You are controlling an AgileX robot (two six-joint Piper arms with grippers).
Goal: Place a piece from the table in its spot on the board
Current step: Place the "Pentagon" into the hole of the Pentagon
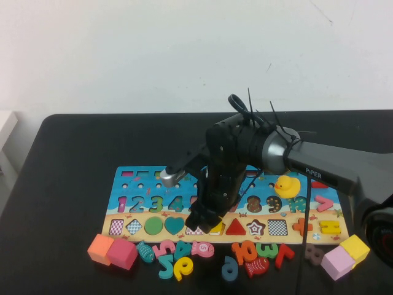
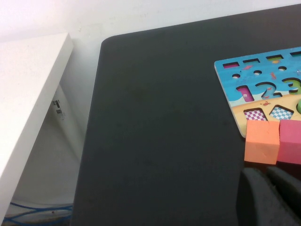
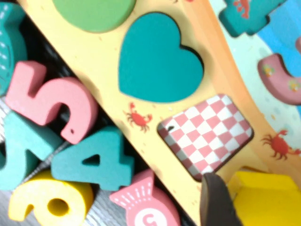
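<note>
While the right gripper hangs over the board's near strip, fingers apart around the yellow piece at its slot, directly beneath, the left gripper, shut and empty, waits near the table's left corner.

Black right arm, grey "PiPER" link, cable ties

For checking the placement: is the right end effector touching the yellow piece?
Touching. The right wrist view shows the right end effector's dark finger pressed against the yellow piece, no gap.
</note>
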